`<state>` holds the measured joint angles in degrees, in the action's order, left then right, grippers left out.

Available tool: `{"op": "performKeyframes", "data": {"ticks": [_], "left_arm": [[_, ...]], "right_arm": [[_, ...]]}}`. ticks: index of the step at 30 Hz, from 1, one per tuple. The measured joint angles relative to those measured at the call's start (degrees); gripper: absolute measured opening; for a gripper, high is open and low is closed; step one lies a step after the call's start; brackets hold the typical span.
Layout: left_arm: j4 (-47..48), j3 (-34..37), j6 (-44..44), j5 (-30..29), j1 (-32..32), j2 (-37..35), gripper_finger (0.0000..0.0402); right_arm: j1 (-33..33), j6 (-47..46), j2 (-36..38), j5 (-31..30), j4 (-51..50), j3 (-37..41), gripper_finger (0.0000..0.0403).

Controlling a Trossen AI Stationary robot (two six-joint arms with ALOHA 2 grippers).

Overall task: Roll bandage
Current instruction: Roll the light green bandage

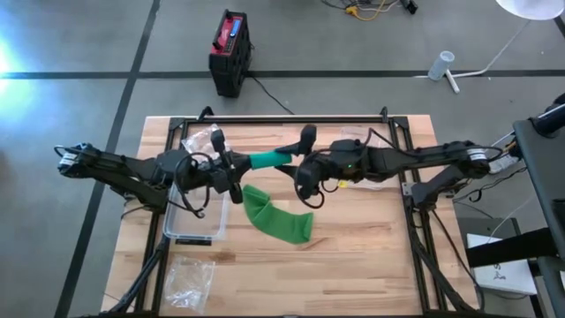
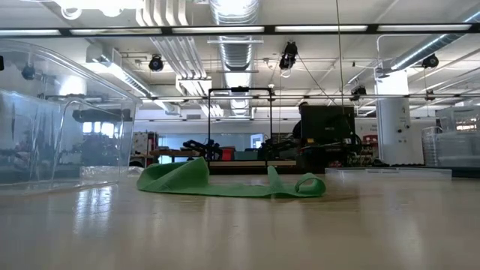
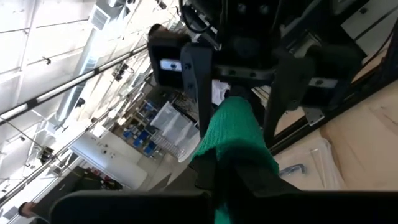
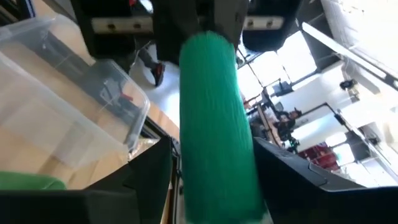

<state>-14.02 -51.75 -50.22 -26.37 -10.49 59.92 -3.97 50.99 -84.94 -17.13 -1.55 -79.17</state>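
A teal bandage is wound into a roll that is held level in the air between my two grippers, above the table's far middle. My left gripper is shut on the roll's left end, and my right gripper is part open around its right end. A separate green cloth lies slack on the wooden table below, wrinkled, and one end curls into a small loop. My left gripper holds the roll's left end between its two fingers, coming level from the table's left, along the roll. The roll is clear of the table. My own fingers hide the exact place of contact. My right gripper holds the roll's right end between its two fingers, coming level from the table's right, along the roll. The roll sticks out ahead of the fingers toward my left gripper, lifted clear of the table.
A clear plastic bin stands at the table's left, under my left arm; it fills the left of the low view. A crumpled clear bag lies near the front left corner. The table's right half shows bare wood.
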Motion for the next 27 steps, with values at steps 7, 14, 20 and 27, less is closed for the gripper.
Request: {"op": "performKeyframes", "data": {"ticks": [7, 14, 20, 27], "left_arm": [[-0.01, 0.00, 2.95, -0.02, -0.02, 0.00, 0.0002], [-0.07, 0.00, 4.23, -0.02, -0.02, 0.00, 0.0002], [0.08, 0.00, 4.47, -0.01, -0.04, 0.00, 0.0003], [0.38, -0.38, 9.91, -0.13, -0.08, 0.00, 0.0026]], "right_arm": [[-0.08, -1.10, 0.79, -0.04, -1.93, 0.06, 0.0196], [-0.15, -1.24, 1.22, 1.20, -1.32, 0.06, 0.0185], [-0.13, -2.95, 0.82, 3.42, -0.99, 0.06, 0.0163], [0.00, -5.27, 0.89, 3.57, -1.16, 0.06, 0.0077]]}}
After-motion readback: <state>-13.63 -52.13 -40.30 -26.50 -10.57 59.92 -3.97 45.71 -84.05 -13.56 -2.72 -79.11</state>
